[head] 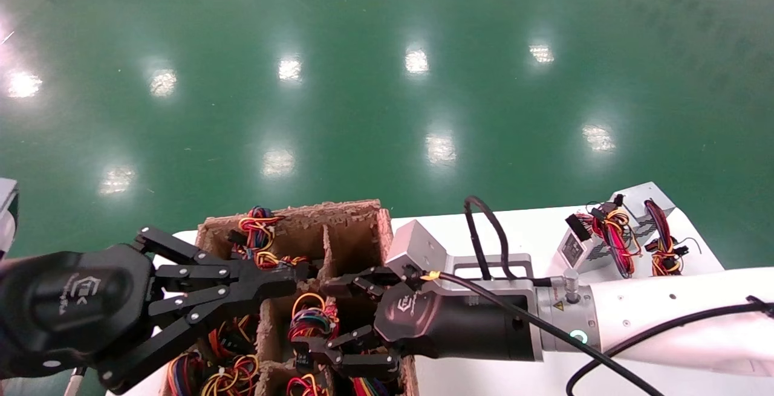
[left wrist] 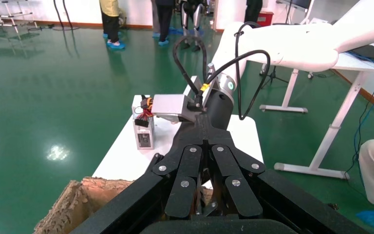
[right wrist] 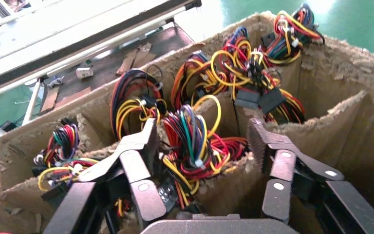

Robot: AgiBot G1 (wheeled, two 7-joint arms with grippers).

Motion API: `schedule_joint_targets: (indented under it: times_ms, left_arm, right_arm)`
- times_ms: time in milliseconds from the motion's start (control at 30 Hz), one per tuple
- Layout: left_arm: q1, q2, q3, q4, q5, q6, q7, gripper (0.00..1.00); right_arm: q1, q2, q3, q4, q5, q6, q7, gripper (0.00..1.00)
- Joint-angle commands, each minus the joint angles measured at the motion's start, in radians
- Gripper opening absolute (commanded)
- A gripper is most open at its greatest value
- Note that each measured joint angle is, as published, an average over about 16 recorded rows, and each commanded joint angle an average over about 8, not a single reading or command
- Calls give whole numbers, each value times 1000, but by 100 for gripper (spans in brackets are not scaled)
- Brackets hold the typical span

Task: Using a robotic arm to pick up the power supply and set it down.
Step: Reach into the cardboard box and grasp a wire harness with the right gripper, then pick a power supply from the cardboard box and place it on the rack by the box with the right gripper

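My right gripper [head: 319, 317] hangs open over a cell of the cardboard box [head: 354, 219]. In the right wrist view its fingers [right wrist: 147, 139] straddle a power supply's bundle of red, yellow and black wires [right wrist: 195, 141], touching nothing. A bit of silver metal [right wrist: 168, 193] shows beneath the wires; the rest of that power supply is hidden in the cell. The same bundle [head: 311, 317] shows in the head view. My left gripper [head: 299, 272] is shut and empty, held above the box's left cells; in its own wrist view the left gripper [left wrist: 202, 127] points toward the right arm.
Other cells of the divided box [right wrist: 341, 122] hold more wire bundles [right wrist: 136, 97]. Two power supplies [head: 580, 249] [head: 648, 202] stand at the far right of the white table [head: 520, 233], one also in the left wrist view [left wrist: 143, 132]. Green floor lies beyond the table.
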Motion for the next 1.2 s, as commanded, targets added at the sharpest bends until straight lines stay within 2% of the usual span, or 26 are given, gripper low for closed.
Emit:
schedule_joint_targets:
  times_ms: [33, 600, 1000, 1200]
  left_arm:
    - [0, 0, 0, 0, 0, 0, 0, 0]
    - [0, 0, 0, 0, 0, 0, 0, 0]
    - [0, 0, 0, 0, 0, 0, 0, 0]
    - [0, 0, 0, 0, 0, 0, 0, 0]
  right_arm:
    - [-1, -2, -3, -5, -3, 0, 1, 0]
    - [-5, -11, 5, -72, 22, -23, -45, 0]
    - [-23, -5, 86, -82, 196, -80, -71, 0]
    - [-32, 4, 122, -55, 250, -74, -76, 0]
